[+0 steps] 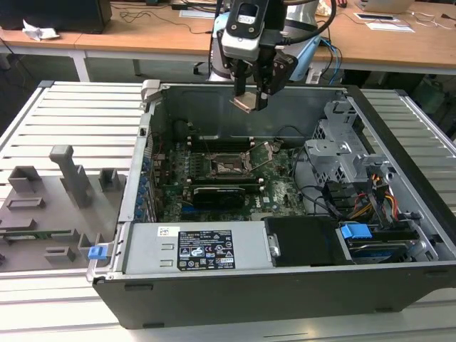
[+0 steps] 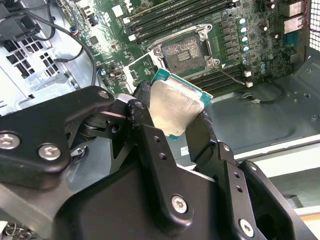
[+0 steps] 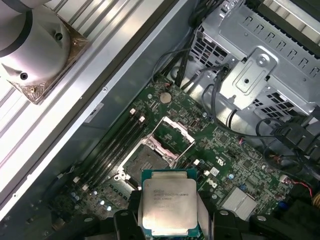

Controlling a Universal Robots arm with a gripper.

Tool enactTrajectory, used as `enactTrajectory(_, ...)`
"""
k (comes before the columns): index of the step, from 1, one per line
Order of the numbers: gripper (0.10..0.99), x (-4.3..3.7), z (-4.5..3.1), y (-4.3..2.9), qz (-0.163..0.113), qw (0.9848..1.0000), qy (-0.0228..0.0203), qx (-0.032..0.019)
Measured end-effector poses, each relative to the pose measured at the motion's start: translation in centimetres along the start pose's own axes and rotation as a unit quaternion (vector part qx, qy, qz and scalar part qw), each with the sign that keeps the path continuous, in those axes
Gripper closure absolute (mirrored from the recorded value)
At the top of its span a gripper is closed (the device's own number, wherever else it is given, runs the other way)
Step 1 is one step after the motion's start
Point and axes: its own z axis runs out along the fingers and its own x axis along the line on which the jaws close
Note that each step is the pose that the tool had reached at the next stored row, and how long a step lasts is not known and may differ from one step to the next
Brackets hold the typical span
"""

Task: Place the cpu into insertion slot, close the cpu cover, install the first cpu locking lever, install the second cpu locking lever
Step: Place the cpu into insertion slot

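My gripper (image 1: pixel 249 98) hangs above the open computer case, near its back wall, shut on the cpu (image 1: pixel 244 104). In both wrist views the cpu (image 3: pixel 167 200) shows as a flat square chip with a dull silvery face and a green rim, clamped by two opposite edges between the black fingers (image 2: pixel 142 107). The insertion slot (image 1: pixel 229 167) lies well below on the green board, uncovered with a dark centre (image 2: pixel 185 52). The cpu cover (image 3: pixel 172 132) is swung open beside the slot (image 3: pixel 145 160), on the side toward the drive cage, and appears as a thin silvery frame (image 2: pixel 142 70).
A long black card (image 1: pixel 217 194) lies just in front of the slot. A metal drive cage (image 1: pixel 342 153) and cables (image 1: pixel 377 199) fill the case on the exterior view's right. The power supply (image 1: pixel 203 249) sits at the front. A grey fixture tray (image 1: pixel 50 206) lies outside on the exterior view's left.
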Motion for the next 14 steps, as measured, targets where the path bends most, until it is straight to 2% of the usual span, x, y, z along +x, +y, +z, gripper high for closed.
enactTrajectory(14, 0.561, 0.0, 0.0, -0.01, 0.046, 0.9989, -0.004, -0.0008)
